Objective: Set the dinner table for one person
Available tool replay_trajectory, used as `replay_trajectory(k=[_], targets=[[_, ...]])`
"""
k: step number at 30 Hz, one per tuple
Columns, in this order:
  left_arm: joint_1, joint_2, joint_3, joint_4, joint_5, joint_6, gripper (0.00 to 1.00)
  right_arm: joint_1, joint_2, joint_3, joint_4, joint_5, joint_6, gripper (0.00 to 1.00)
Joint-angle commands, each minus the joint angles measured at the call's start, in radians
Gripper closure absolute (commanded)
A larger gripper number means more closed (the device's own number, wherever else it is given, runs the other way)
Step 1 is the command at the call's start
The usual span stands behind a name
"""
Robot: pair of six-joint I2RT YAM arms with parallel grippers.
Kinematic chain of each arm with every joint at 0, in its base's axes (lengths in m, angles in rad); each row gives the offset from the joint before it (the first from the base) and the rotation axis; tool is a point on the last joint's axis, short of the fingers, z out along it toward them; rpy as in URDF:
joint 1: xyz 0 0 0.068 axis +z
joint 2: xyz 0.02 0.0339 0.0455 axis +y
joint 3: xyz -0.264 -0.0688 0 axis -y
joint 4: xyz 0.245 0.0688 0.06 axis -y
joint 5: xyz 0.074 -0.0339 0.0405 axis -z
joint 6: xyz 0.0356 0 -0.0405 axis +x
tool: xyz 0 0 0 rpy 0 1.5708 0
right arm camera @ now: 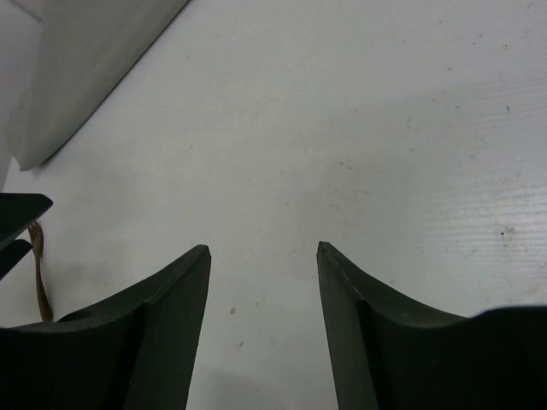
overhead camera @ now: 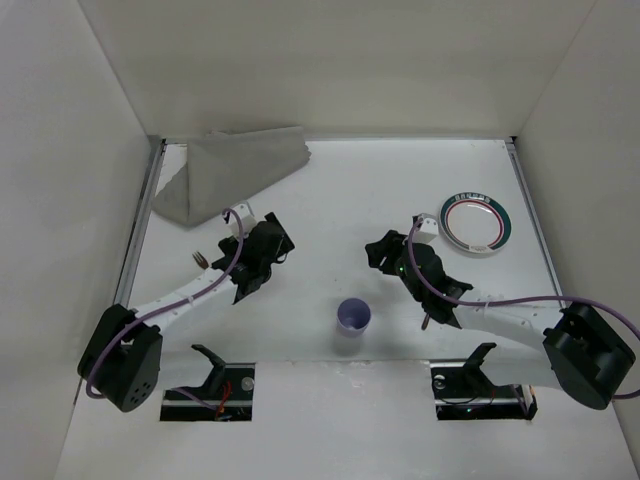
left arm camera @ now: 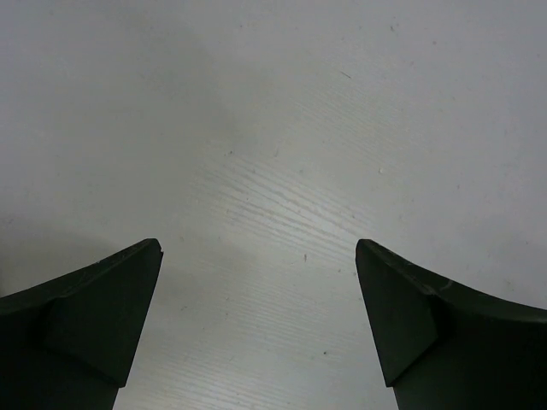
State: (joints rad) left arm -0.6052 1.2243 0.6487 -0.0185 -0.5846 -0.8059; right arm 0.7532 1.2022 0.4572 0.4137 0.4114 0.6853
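Observation:
The dinner table [overhead camera: 330,200] is a matte white top with metal rails along its sides. A round white plate with a green and red rim [overhead camera: 477,222] lies at the back right. A small purple cup [overhead camera: 353,317] stands upright at the front centre. My left gripper [overhead camera: 272,240] is open and empty left of centre, over bare tabletop [left arm camera: 259,248]. My right gripper [overhead camera: 379,250] is open and empty right of centre, left of the plate, also over bare tabletop [right arm camera: 262,249]. Neither wrist view shows the cup or the plate.
A crumpled grey cloth mat [overhead camera: 235,170] lies at the back left corner. A small brown item [overhead camera: 203,260] sits beside my left arm and also shows at the left edge of the right wrist view [right arm camera: 36,269]. White panels wall the table.

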Motion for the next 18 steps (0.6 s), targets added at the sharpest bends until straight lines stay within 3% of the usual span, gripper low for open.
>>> replay_trajectory(k=[1,5,11,13,18], targets=[[0.008,-0.006,0.032,-0.015,-0.024,0.008,0.00,0.005,0.002,0.026,0.060,0.017,-0.004,0.41],[0.038,0.000,0.043,0.015,-0.024,0.014,0.00,0.008,0.010,0.032,0.060,0.017,-0.007,0.41],[0.069,0.076,0.106,0.149,0.003,0.149,0.00,0.010,0.000,0.031,0.060,0.012,-0.009,0.42],[0.098,0.107,0.140,0.195,-0.009,0.197,0.00,0.010,0.000,0.029,0.060,0.009,-0.009,0.48],[0.236,0.188,0.233,0.299,0.044,0.316,0.00,0.013,-0.001,0.037,0.051,-0.005,-0.010,0.78]])
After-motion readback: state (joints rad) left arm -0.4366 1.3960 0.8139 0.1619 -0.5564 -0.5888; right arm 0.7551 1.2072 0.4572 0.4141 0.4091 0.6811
